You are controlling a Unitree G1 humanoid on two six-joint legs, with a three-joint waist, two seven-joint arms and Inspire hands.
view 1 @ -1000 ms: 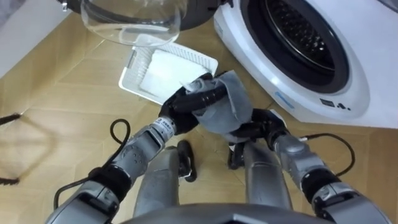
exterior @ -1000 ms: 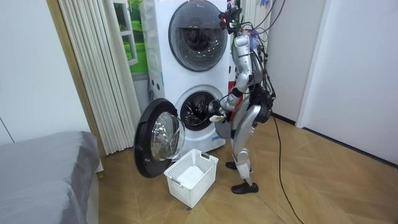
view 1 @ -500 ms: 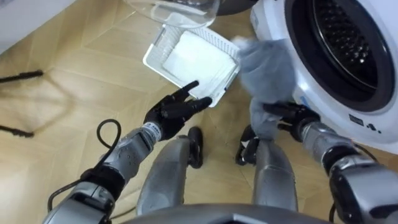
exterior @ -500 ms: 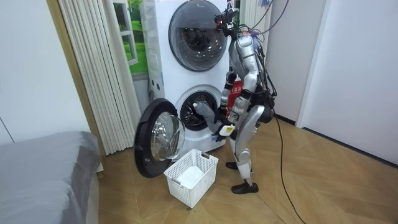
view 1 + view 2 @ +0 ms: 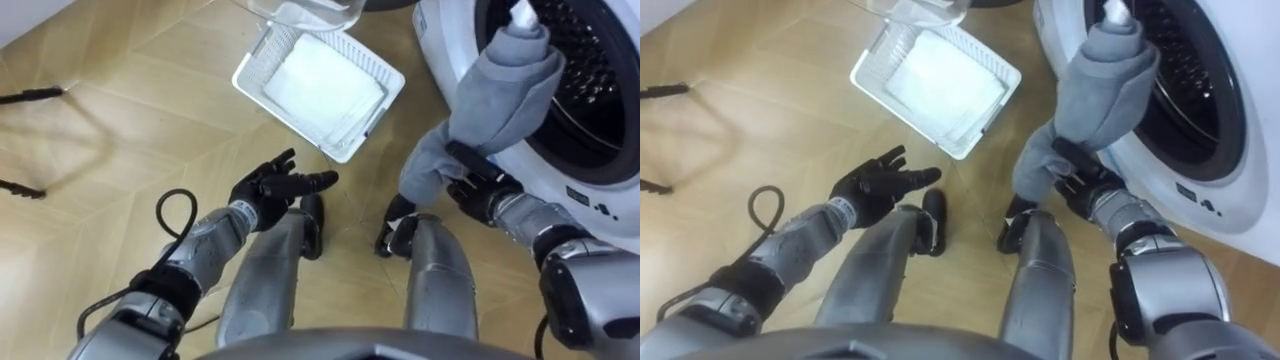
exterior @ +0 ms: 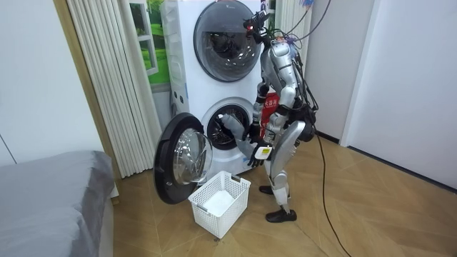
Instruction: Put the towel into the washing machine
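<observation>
My right hand [image 5: 480, 186] is shut on the lower part of a grey towel [image 5: 500, 90]. The towel stands up from that hand, and its top end leans into the dark drum opening of the white washing machine [image 5: 600, 195]. My left hand [image 5: 272, 185] hovers open over the wooden floor, fingers spread and apart from the towel. In the room view I stand bent slightly toward the lower machine [image 6: 214, 107], with the towel [image 6: 234, 127] at its mouth. The right eye view has the towel [image 5: 1095, 85], the right hand [image 5: 1077, 175] and the left hand [image 5: 875, 187].
A white laundry basket [image 5: 262, 55] with white cloth inside sits on the floor left of the machine, also seen in the room view [image 6: 220, 203]. The round glass door [image 6: 182, 160] hangs open over it. A second machine is stacked above; a curtain and a bed are at the room view's left.
My left hand let go of the towel, opened and drew away to the left. My right hand carried the towel rightward to the drum opening. The head camera shifted too.
</observation>
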